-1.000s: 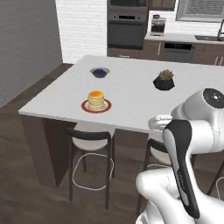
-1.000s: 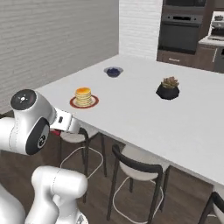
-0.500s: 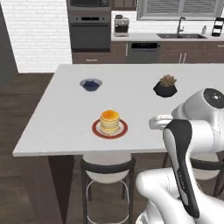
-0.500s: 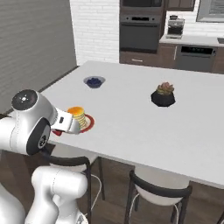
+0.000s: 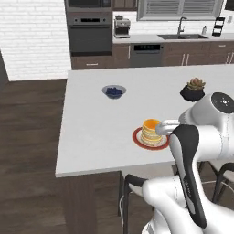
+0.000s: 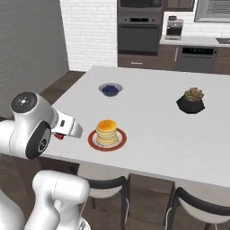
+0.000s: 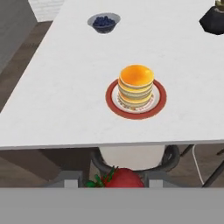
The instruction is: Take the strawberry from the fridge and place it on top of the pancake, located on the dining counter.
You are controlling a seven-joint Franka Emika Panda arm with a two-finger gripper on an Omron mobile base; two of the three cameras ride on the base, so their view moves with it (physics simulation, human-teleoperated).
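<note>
left base cam sits behind the arm on its left, looking fwd and down over the white arm at the white flat-topped dining counter (image 5: 91, 132). right base cam does likewise from behind-right. both share the tan-yellow pancake stack on its round red plate (image 5: 151, 132) (image 6: 107, 132), ahead of the tool. hand cam looks along the tool, closer in, at the same pancake stack (image 7: 136, 87) and counter edge just ahead.

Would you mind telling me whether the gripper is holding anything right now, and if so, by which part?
The gripper holds the strawberry, pinched by its red sides between the two fingers, with the green leafy end pointing out to one side.
</note>
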